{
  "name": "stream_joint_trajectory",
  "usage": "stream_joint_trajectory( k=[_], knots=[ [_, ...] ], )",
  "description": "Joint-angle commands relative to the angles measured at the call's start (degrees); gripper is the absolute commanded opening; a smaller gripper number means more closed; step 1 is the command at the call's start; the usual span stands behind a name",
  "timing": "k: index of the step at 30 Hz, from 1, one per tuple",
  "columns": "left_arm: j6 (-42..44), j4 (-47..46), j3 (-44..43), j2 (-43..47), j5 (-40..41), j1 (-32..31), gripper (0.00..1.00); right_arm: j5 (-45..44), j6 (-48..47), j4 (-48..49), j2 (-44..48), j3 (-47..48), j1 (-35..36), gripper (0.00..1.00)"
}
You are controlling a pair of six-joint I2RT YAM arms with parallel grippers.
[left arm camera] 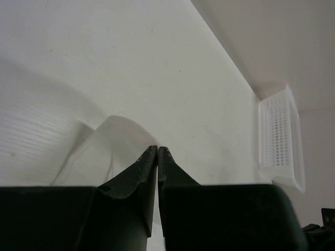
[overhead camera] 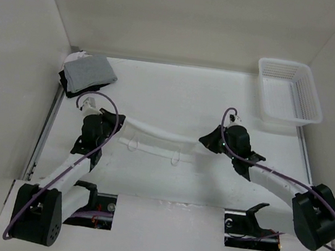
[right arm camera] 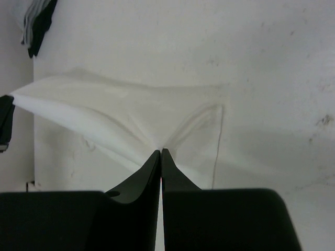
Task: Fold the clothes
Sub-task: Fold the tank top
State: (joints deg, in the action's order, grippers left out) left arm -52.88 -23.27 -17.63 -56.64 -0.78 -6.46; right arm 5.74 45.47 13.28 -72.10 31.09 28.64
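White garment (overhead camera: 159,138): stretched between left gripper (left arm camera: 157,149) and right gripper (right arm camera: 160,151), each clamped on one end, long axis running gripper to gripper.

Overhead camera views the table (overhead camera: 178,96) from behind; wrist cameras skim it closely (all share the white garment (overhead camera: 160,136)).

No text, label, brand, number or sign can be read in any of the three views (the tabletop (overhead camera: 179,89), the mesh basket (overhead camera: 285,63) and the folded gray pile (overhead camera: 89,72) are shown as plain, unmarked surfaces).
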Motion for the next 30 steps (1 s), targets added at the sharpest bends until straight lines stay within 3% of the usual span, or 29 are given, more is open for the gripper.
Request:
stream_joint_trajectory(
  k=[1, 9, 26, 28, 30],
  knots=[
    [0.9, 3.3, 2.7, 4.2, -2.1, 0.6, 0.02, -2.8, 1.3, -0.6, 3.0, -3.3, 3.8, 0.06],
    [2.0, 9.0, 7.6, 11.8, -2.2, 1.1, 0.02, -11.1, 3.5, -6.2, 6.9, -7.1, 12.3, 0.07],
    [0.2, 10.8, 13.7, 15.7, -2.1, 5.4, 0.02, -13.3, 13.8, -7.7, 4.9, -11.4, 26.2, 0.10],
    [-0.1, 11.0, 14.5, 16.2, -2.0, 5.6, 0.05, -14.1, 14.2, -9.1, 5.3, -10.8, 27.6, 0.12],
    [-0.4, 12.1, 14.0, 15.3, -1.9, 6.2, 0.15, -14.9, 14.3, -10.5, 4.8, -10.2, 28.7, 0.15]
  ],
)
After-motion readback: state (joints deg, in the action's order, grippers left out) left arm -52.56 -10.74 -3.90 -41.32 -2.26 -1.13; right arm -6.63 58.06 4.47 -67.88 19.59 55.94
